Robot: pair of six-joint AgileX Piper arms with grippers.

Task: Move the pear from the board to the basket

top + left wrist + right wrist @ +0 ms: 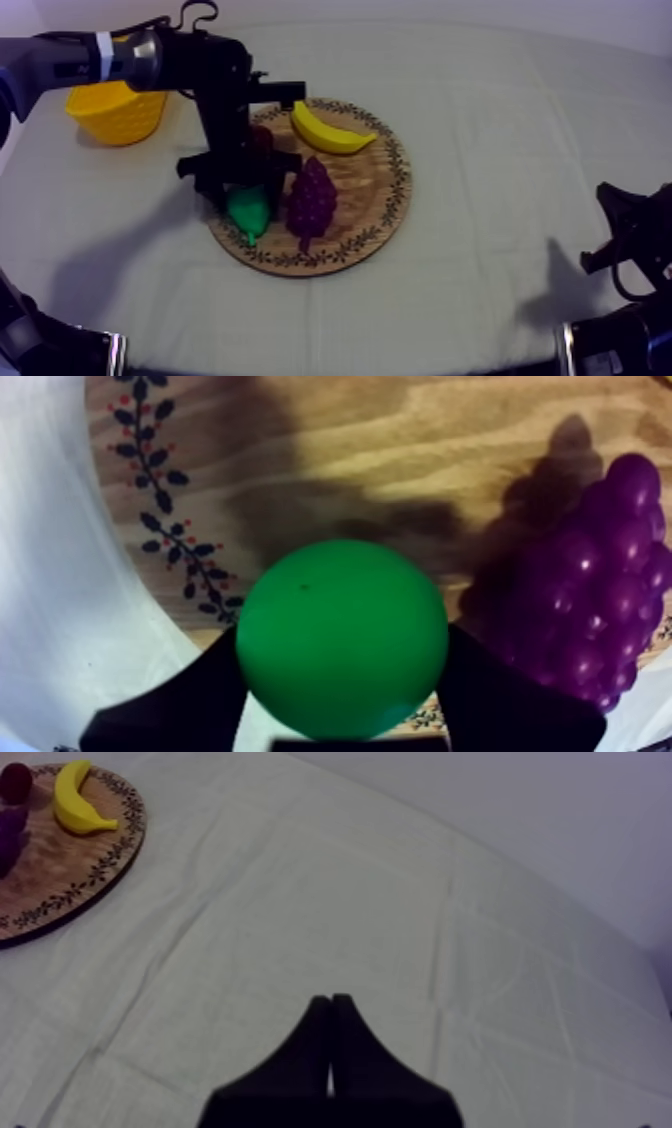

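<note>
The green pear point(248, 210) point(340, 636) lies at the near left rim of the round wooden board point(380, 200) point(400, 436). My left gripper point(238, 188) point(342, 638) reaches down over it from the upper left. Its two black fingers point(190, 696) press against the pear's two sides, so it is shut on the pear. The yellow basket point(115, 115) stands at the far left, behind the left arm. My right gripper point(620, 240) point(330, 1004) rests low at the right side, fingers together as a narrow wedge with nothing in them.
A purple bunch of grapes point(312, 200) point(590, 596) lies right beside the pear. A banana point(330, 130) point(78, 797) rests on the board's far side, and a small red fruit point(262, 135) point(14, 780) sits behind the left arm.
</note>
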